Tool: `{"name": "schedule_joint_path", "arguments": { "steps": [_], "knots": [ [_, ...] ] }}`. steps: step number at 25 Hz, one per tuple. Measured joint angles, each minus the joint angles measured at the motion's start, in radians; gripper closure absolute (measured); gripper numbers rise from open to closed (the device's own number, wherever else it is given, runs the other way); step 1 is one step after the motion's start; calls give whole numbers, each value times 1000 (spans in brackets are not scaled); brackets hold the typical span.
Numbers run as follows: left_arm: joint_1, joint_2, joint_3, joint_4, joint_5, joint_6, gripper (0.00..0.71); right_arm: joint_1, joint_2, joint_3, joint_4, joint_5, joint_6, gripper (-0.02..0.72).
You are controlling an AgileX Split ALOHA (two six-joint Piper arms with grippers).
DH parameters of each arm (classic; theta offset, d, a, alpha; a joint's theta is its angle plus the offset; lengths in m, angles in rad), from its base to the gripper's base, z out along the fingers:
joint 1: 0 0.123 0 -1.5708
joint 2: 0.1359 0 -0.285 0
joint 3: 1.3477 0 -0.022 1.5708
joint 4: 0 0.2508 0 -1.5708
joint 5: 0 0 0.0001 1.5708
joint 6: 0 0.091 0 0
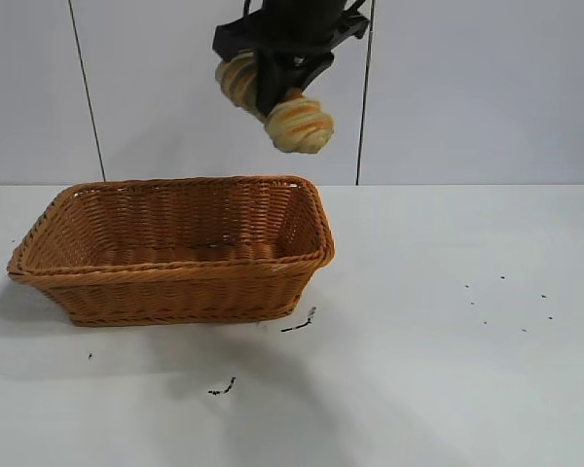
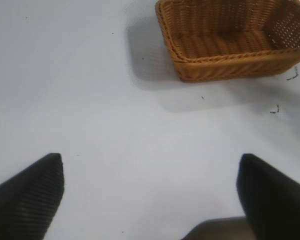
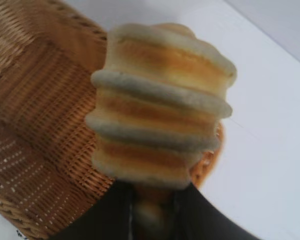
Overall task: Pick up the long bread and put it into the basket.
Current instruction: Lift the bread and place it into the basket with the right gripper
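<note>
Nearest to us in the exterior view, the smooth white table carries a few small dark specks and scraps. Behind these we see the basket, a rectangular piece of orange-brown woven wicker with flaring sides and a braided rim, resting flat on the table with nothing inside it. Above its right end, high in the air, we find the right claw, black and angular, clamped on the long bread. The loaf is log-shaped, ridged crosswise in bands of tan, orange and pale cream, and tilts with its rounded near end lower. In the right wrist view the bread's ridges fill the middle, with wicker weave below and behind it. In the left wrist view we see the left claw over bare table, its two dark ribbed fingers spread wide apart and holding nothing, the basket well beyond it.
</note>
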Motion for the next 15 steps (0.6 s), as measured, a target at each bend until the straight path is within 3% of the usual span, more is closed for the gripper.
{"name": "schedule_joint_path", "arguments": {
  "steps": [3, 7, 10, 15],
  "knots": [
    [0, 0, 0, 0, 0, 0, 18, 11, 19, 0, 62, -46, -191, 606],
    [0, 0, 0, 0, 0, 0, 18, 33, 57, 0, 107, -90, -363, 606],
    [0, 0, 0, 0, 0, 0, 18, 44, 96, 0, 116, -110, -403, 606],
    [0, 0, 0, 0, 0, 0, 18, 49, 168, 0, 119, -143, -415, 606]
  ]
}}
